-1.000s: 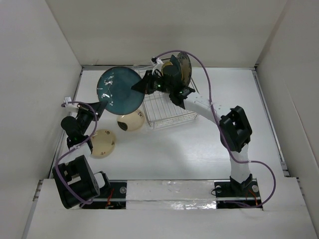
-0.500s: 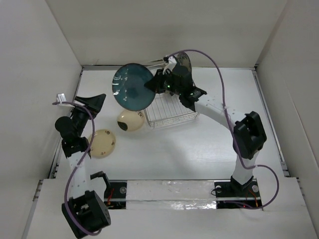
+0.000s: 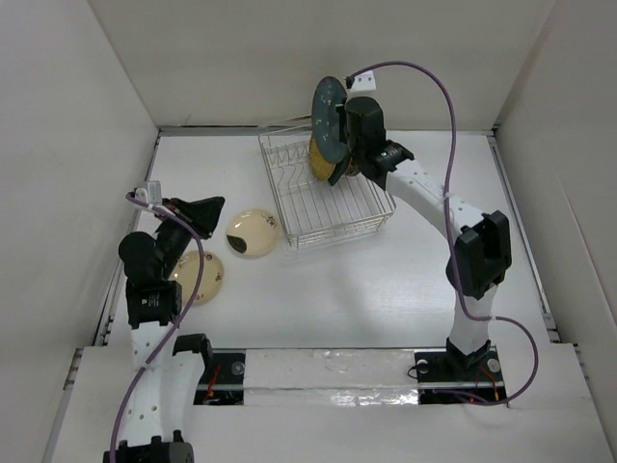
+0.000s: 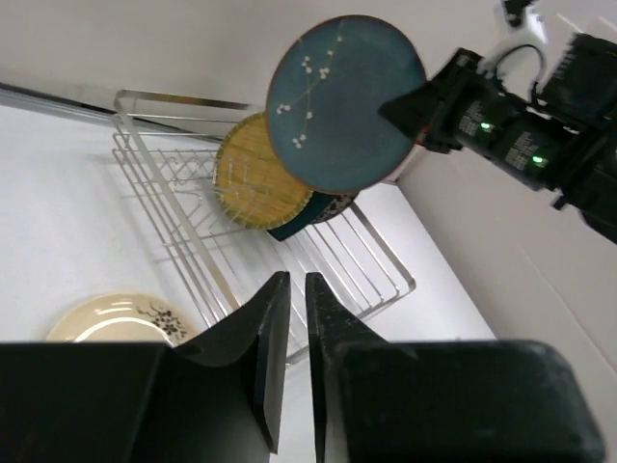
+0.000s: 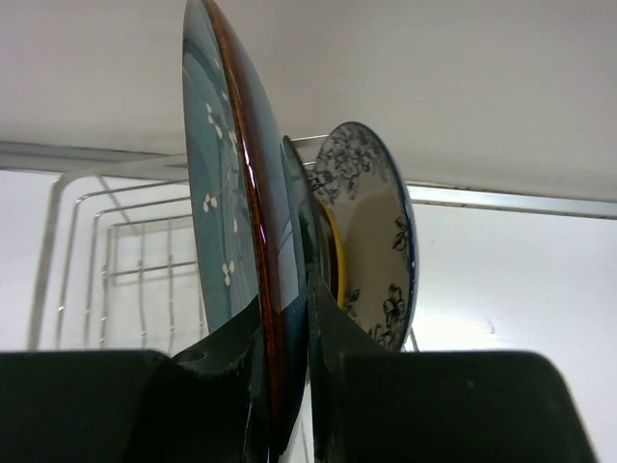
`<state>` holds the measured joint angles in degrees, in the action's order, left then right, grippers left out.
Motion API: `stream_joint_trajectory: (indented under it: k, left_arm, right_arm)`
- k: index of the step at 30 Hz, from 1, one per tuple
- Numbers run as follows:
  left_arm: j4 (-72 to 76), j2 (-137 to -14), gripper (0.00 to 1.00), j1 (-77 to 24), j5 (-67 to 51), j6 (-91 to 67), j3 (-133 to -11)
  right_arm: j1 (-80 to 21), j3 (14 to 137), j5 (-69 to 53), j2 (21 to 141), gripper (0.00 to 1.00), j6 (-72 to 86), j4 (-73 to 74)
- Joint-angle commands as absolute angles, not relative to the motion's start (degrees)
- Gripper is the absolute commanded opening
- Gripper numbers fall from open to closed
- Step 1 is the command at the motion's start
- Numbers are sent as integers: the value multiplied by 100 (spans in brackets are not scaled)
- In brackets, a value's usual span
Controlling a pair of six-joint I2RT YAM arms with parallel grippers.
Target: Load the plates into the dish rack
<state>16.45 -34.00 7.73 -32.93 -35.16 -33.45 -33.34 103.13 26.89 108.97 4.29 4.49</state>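
"On the bench (image 3: pixel 386 289), what is left to load?"

"Two cream plates (image 3: pixel 254 232), near the left fingers (image 4: pixel 265 357), which are almost closed and empty."

"And racked?"

"The woven plate (image 4: pixel 255 188) and blue-and-white plate (image 5: pixel 371 241) stand in the rack (image 3: pixel 337 230). There is possibly a dark one between them, poorly seen. The right fingers (image 5: pixel 227 395) clamp the teal plate (image 3: pixel 325 116) upright over the rack's far end, not yet seated."
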Motion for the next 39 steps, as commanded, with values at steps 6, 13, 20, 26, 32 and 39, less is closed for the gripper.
stream_joint_trajectory:
  k: [6,13,20,26,32,39]
  left_arm:
    - [651,-2549,5,193,-2013,-2241,-3700]
    - [703,-2619,16,193,-2179,-2276,-3656]
    - [642,-2610,18,193,-2180,-2250,-3595]
    - [589,-2672,21,193,-2057,-2241,-3612]
    - [396,-2926,27,193,-1925,-2189,-3683]
    - [185,-3322,51,193,-1776,-2092,-3796]
  right_arm:
    - [-3393,11592,2997,11355,0,-123,-158]
    - [-3393,11839,2971,11812,0,-9,-18]
    - [-3393,11944,3032,12199,0,299,-18]
    - [-3751,11962,3234,12515,0,115,-140]
    - [-4078,11883,3778,12753,0,-518,-422]
    - [-4131,11707,3744,12657,25,-440,-440]
